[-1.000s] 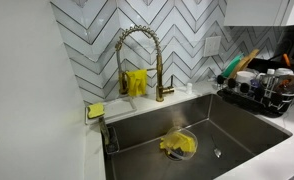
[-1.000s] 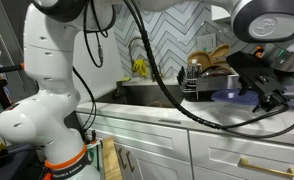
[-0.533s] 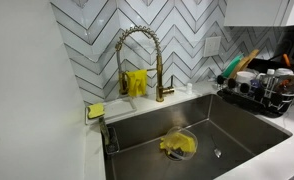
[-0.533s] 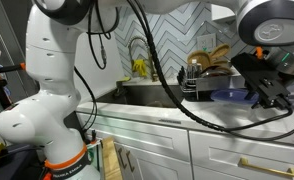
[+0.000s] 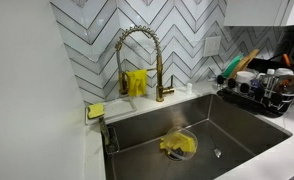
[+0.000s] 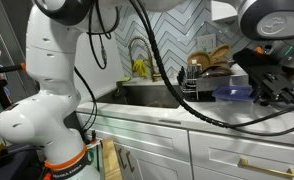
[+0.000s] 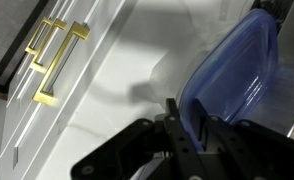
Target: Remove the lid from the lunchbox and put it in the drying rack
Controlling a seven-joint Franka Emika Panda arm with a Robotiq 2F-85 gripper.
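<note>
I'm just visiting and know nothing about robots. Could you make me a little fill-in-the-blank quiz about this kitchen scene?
The pincer holds a translucent ___ lid. The tall faucet is ___ in colour. The item lying in the sink is ___. Missing words: blue, gold, yellow.

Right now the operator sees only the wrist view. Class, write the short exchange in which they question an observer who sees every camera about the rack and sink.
Operator: Where is the drying rack?
Observer: In an exterior view the drying rack stands between the sink and the blue lid in the gripper.
Operator: Is it empty?
Observer: No, it holds dishes.
Operator: Anything in the sink?
Observer: A yellow cloth lies near the drain.
</note>
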